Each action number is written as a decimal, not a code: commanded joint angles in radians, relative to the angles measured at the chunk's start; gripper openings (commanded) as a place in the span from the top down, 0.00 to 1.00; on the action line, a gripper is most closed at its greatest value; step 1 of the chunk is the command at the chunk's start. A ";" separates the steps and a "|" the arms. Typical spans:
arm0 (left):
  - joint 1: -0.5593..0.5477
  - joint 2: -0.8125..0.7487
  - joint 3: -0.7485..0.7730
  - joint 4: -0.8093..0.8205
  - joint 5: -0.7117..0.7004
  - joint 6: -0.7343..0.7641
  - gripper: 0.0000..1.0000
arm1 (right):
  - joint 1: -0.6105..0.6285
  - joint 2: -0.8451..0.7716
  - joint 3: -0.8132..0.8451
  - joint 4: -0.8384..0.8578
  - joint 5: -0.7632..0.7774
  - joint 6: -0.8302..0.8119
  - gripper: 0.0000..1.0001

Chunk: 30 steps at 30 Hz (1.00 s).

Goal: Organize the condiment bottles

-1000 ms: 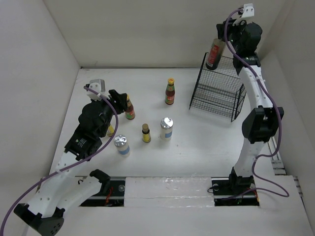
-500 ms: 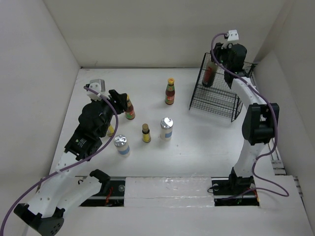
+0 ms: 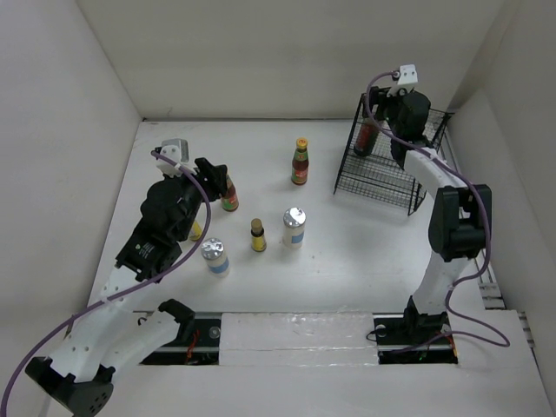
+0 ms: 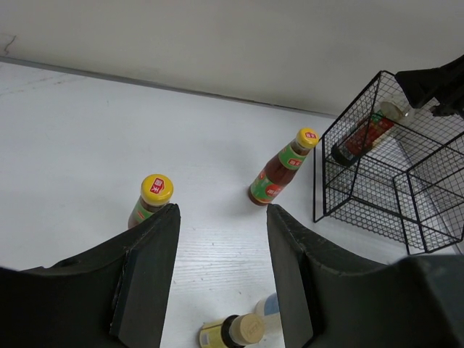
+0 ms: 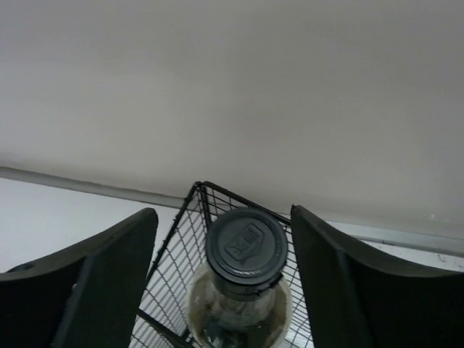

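In the back right stands a black wire rack [image 3: 382, 174] [image 4: 406, 210]. The dark-sauce, black-capped bottle [image 3: 366, 137] [image 5: 245, 245] [image 4: 362, 138] leans in its upper tier. My right gripper [image 3: 376, 129] [image 5: 223, 212] is open, its fingers either side of the cap with gaps showing. My left gripper [image 3: 219, 176] [image 4: 221, 214] is open with only table between its fingers. It sits beside one red-sauce bottle with a yellow cap [image 3: 228, 193] [image 4: 148, 201]. A second red-sauce bottle [image 3: 301, 162] [image 4: 282, 170] stands mid-table.
A tiny yellow-labelled bottle [image 3: 258, 235] [image 4: 228, 332] and two silver-lidded shakers [image 3: 294, 228] [image 3: 215, 256] stand to the right of the left arm. Another small yellow bottle [image 3: 195, 230] is half hidden behind that arm. White walls close in the left, back and right.
The right arm lowered the dark-sauce bottle from above the rack into its upper tier, and its jaws opened off the bottle. The left arm barely moved.
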 commanded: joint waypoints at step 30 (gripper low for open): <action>0.005 -0.008 0.000 0.038 -0.034 -0.016 0.43 | 0.514 -0.560 -0.388 -0.467 -0.209 -0.163 0.15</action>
